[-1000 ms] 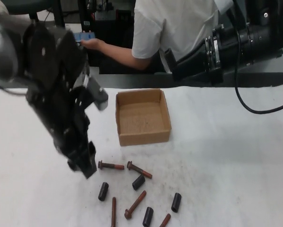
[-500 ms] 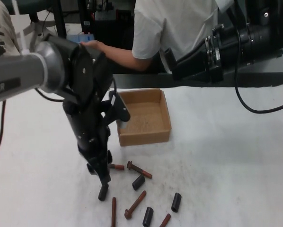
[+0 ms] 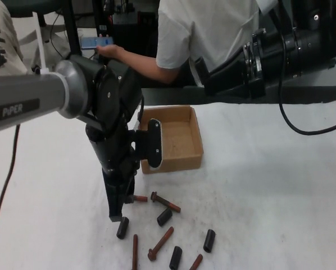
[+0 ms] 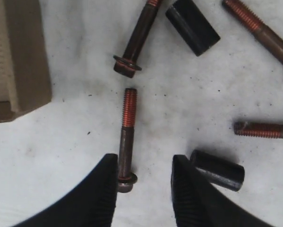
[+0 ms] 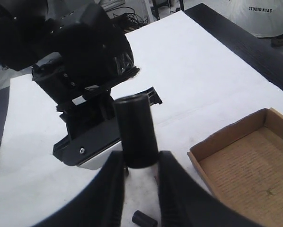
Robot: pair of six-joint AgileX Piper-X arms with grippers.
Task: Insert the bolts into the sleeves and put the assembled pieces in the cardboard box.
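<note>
Left fingers beside bolt, head half-hidden

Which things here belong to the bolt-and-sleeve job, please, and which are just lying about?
Job: rusty brown steel bolts; short black cylindrical sleeves; open brown cardboard box; open left pincer; right pincer holding one black sleeve.
Lying about: black cable on the white bench; another dark cable.
</note>
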